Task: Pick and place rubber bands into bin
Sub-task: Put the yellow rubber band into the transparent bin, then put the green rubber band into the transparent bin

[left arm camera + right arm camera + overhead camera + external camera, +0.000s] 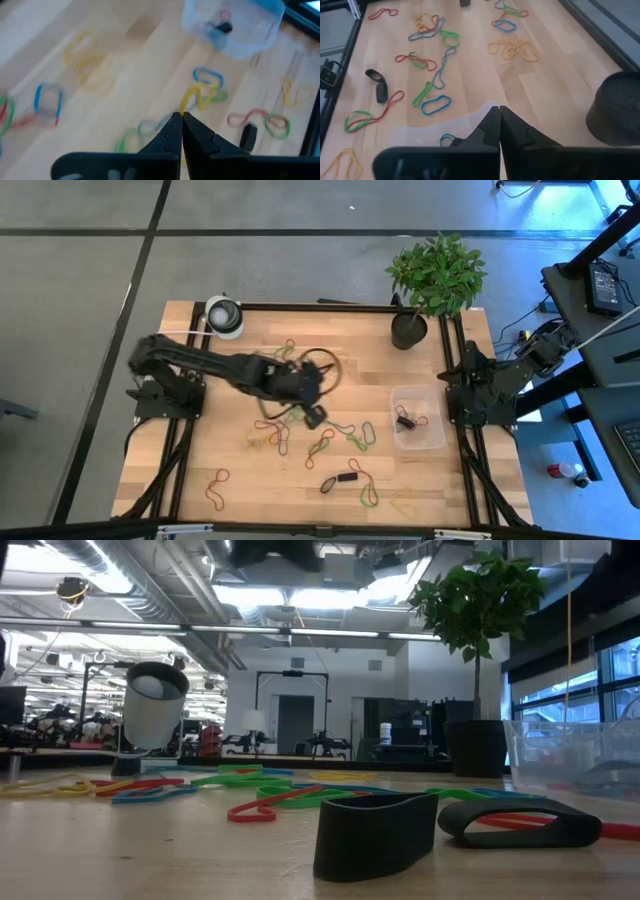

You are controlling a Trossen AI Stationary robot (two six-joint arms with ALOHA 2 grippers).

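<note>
Many coloured rubber bands [322, 443] lie scattered flat on the wooden table, and two wide dark ones [375, 830] lie close to the low camera. The clear bin [440, 435] stands on the table's right side with a dark band and a red band inside; it also shows in the left wrist view [240, 37]. My left gripper [312, 416] reaches over the table's middle, shut on a yellow band [194, 94]. My right gripper [499, 114] waits shut at the right edge beside the bin. My left gripper [181, 120] pinches the yellow rubber band by one end of its loop [184, 106], between the very tips of its two fingers. The rest of the loop trails off beyond the fingertips, slack, over the table.
A black plant pot [408, 330] with a leafy plant stands at the far right corner, and a white-and-grey roll [224, 316] at the far left corner. A black frame [300, 307] borders the table. Bare wood shows between the middle bands and the bin.
</note>
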